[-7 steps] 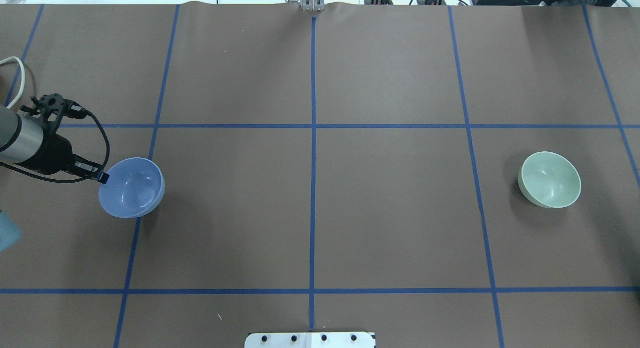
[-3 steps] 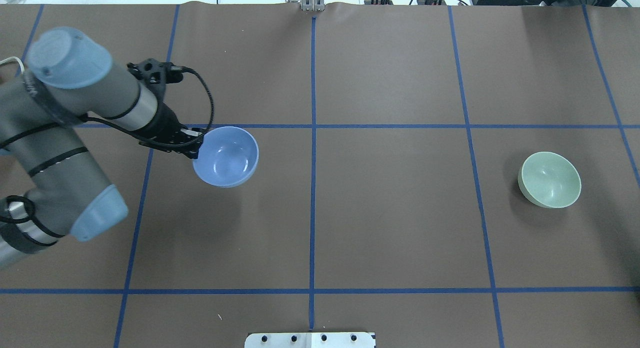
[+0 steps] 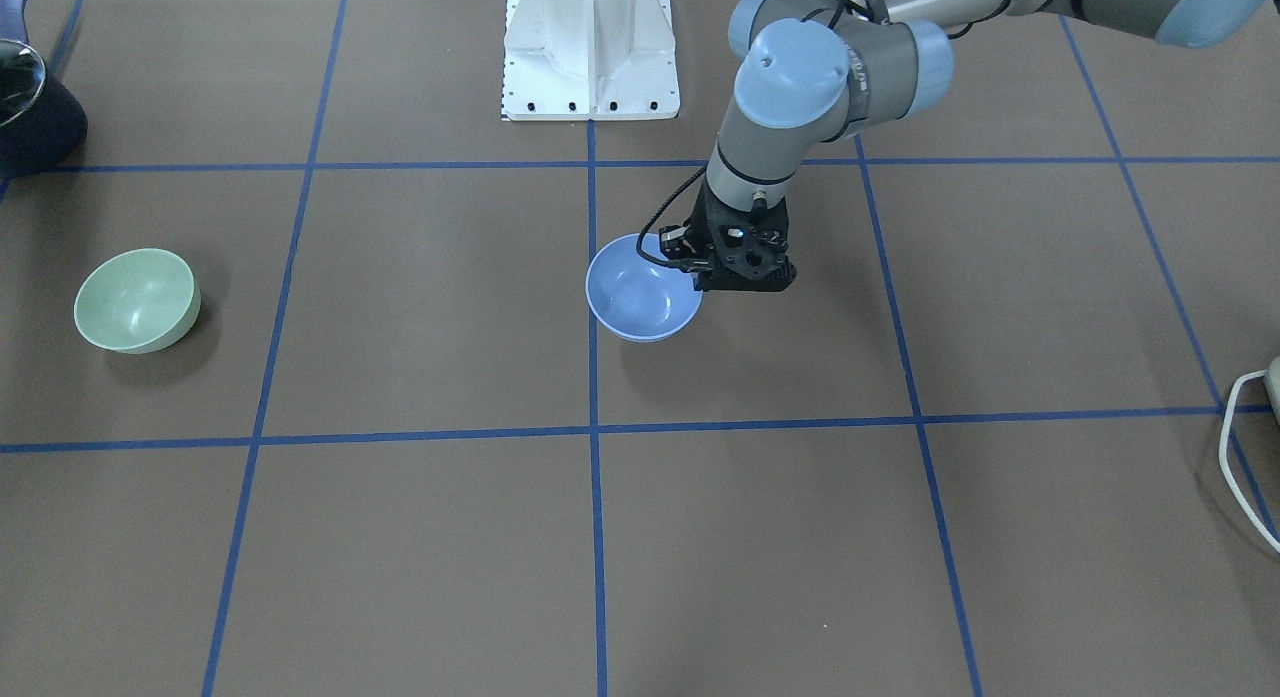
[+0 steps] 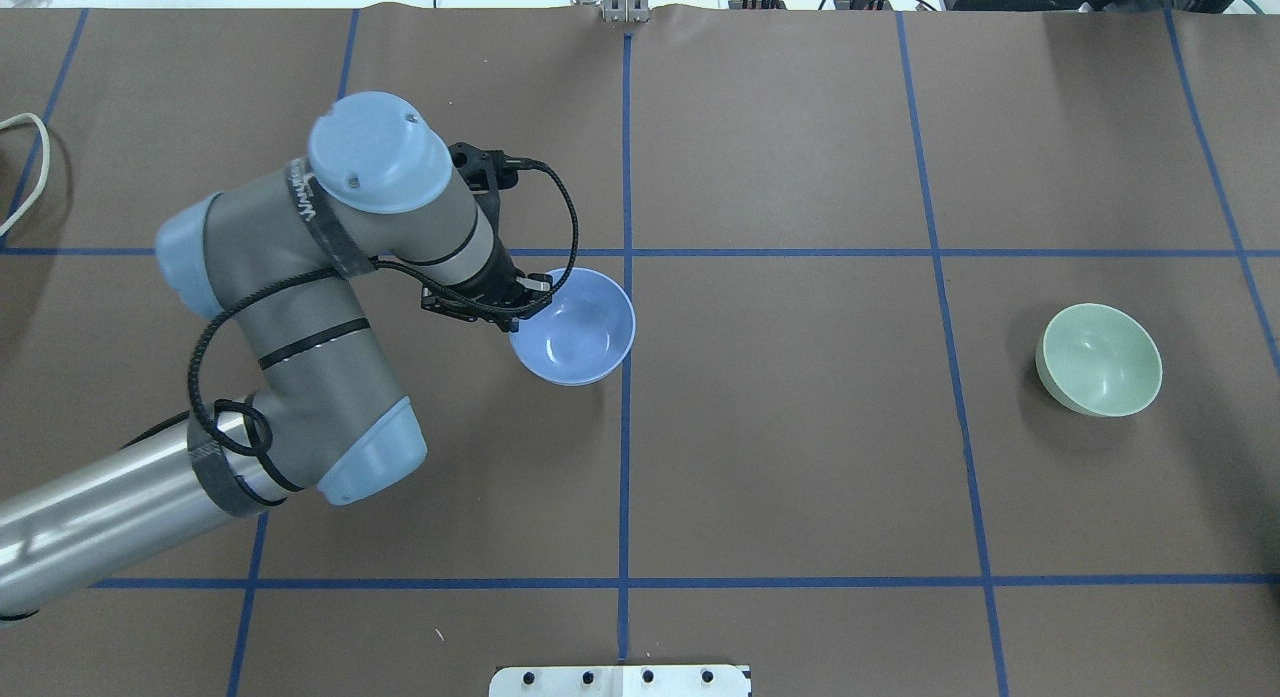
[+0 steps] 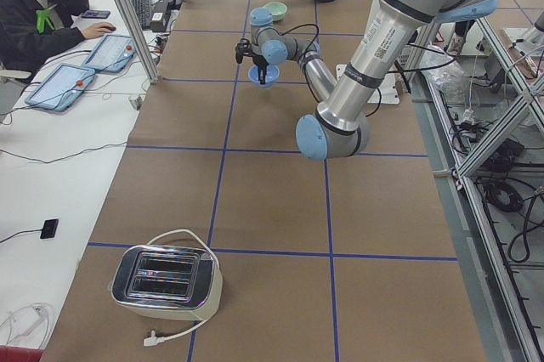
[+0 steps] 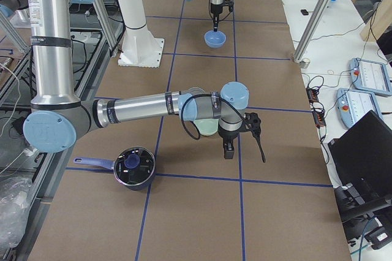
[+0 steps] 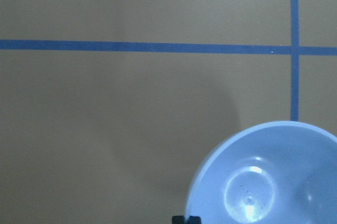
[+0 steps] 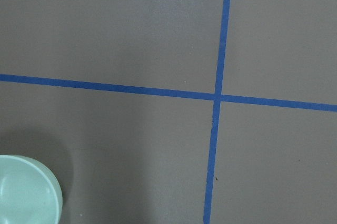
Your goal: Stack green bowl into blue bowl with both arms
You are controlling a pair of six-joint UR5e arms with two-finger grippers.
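The blue bowl (image 4: 575, 327) hangs tilted just left of the table's centre line, a little above the brown cover. My left gripper (image 4: 512, 309) is shut on its near-left rim. It also shows in the front view (image 3: 642, 292) and the left wrist view (image 7: 268, 182). The green bowl (image 4: 1100, 360) sits upright far to the right, alone, and shows in the front view (image 3: 135, 300) and in a corner of the right wrist view (image 8: 26, 190). My right gripper (image 6: 228, 149) shows only in the exterior right view, near the green bowl; I cannot tell if it is open.
The white pedestal (image 3: 590, 47) stands at the robot's edge of the table. A toaster (image 5: 166, 281) sits at the left end. A dark pot (image 6: 133, 167) sits at the right end. A white cable (image 4: 30, 157) lies at the far left.
My left arm has carried the blue bowl rightward from the table's left side to just left of the centre line. The green bowl has not moved.
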